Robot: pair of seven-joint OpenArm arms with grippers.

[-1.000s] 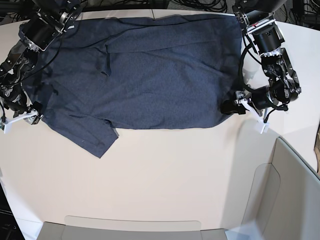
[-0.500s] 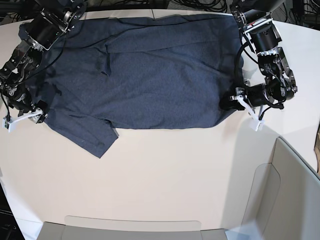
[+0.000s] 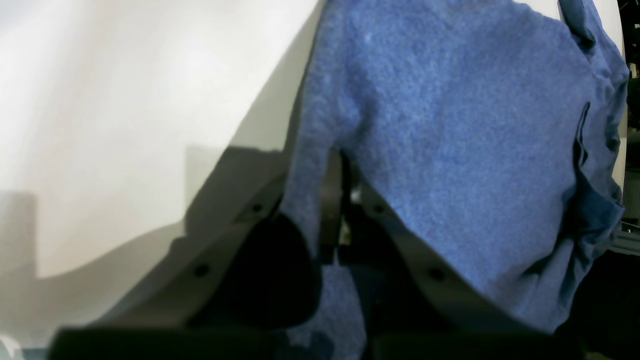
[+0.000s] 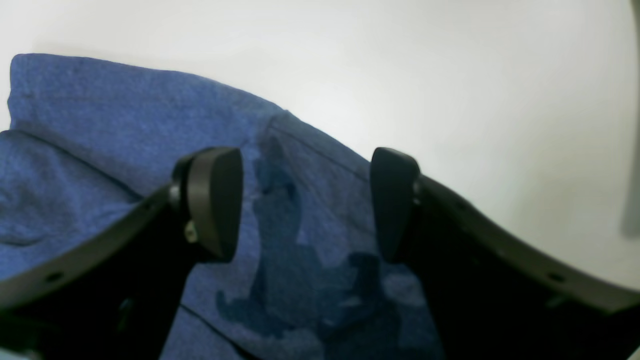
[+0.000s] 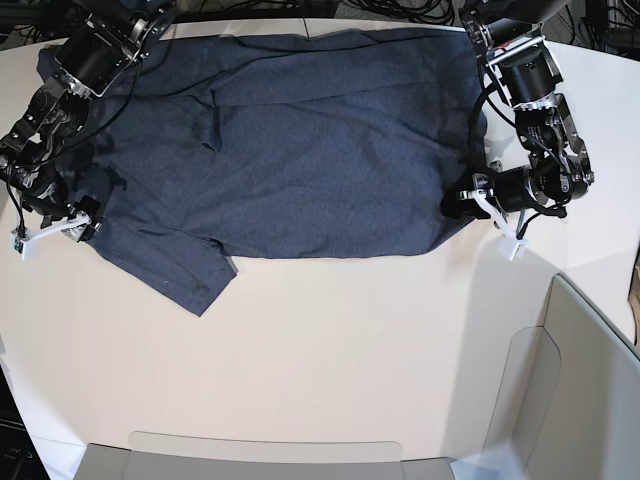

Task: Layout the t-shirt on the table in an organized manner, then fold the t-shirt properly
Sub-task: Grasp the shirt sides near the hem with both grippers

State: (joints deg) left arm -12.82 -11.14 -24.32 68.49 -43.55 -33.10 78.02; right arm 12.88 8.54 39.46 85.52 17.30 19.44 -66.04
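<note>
My left claw (image 5: 462, 205) pinches the t-shirt (image 5: 300, 140) corner; my right claw (image 4: 305, 200) gapes wide straddling the shirt's edge, gripping nothing. Bare table (image 5: 330, 350) beyond, grey bin panel (image 5: 580, 390) well off.

The t-shirt (image 5: 300, 150) is covering its own lettering, if it is there; the base view's top edge is cropping both arms; the left pincer (image 3: 340, 200) is sitting blurred in shadow, cloth hiding its tips, and the frame's bottom is swallowing it
</note>
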